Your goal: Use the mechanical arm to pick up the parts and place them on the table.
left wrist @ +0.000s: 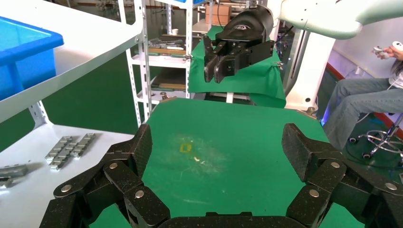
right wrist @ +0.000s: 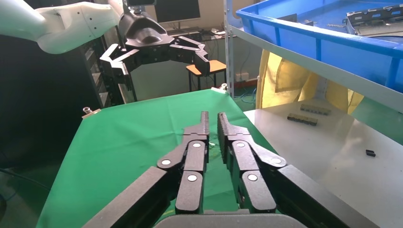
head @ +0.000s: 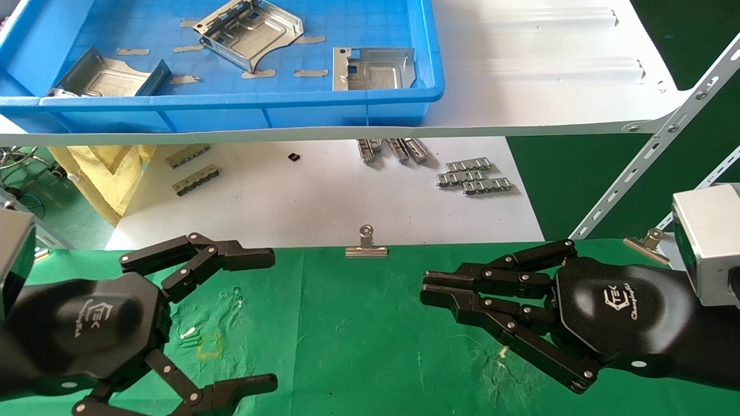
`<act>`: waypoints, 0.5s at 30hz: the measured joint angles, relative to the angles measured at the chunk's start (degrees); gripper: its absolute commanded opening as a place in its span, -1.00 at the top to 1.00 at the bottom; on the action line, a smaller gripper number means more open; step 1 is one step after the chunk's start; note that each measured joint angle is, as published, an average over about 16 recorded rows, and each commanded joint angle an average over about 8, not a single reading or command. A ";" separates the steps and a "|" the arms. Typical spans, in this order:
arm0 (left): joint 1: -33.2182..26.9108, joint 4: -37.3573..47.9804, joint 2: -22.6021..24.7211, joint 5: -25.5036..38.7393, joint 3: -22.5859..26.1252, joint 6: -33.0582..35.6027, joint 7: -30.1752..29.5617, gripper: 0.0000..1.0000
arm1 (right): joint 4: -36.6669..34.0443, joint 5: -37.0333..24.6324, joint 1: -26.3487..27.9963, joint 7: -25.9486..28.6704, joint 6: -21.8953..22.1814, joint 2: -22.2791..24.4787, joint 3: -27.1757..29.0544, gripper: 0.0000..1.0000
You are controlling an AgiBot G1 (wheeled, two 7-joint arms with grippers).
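Three silver stamped parts lie in a blue bin [head: 347, 112] on the white shelf: one at the middle back [head: 248, 32], one at the right [head: 374, 68], one at the left [head: 107, 75]. My left gripper [head: 272, 319] hovers high over the left of the green table [head: 358, 346], open and empty; its own view [left wrist: 218, 147] shows only cloth between the fingers. My right gripper [head: 424, 288] hovers over the table's right side, shut with nothing between its fingers, as its own view [right wrist: 213, 118] shows. Both point toward the table's middle.
A yellow square mark [head: 209, 345] is on the cloth by the left gripper. A binder clip [head: 366, 245] sits on the table's far edge. Beyond lies a white sheet [head: 324, 196] with small grey strips [head: 474, 176]. A slanted shelf bracket [head: 653, 156] stands at the right.
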 measured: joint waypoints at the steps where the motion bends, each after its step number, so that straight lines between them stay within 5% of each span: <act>1: -1.02 0.36 0.24 0.41 0.09 -0.13 -0.09 -1.00 | 0.00 0.00 0.00 0.00 0.00 0.00 0.00 1.00; 8: -12.64 7.90 4.16 6.46 1.92 -2.07 0.10 -1.00 | 0.00 0.00 0.00 0.00 0.00 0.00 0.00 1.00; 15: -29.86 26.12 13.54 18.47 6.25 -9.95 2.80 -1.00 | 0.00 0.00 0.00 0.00 0.00 0.00 0.00 1.00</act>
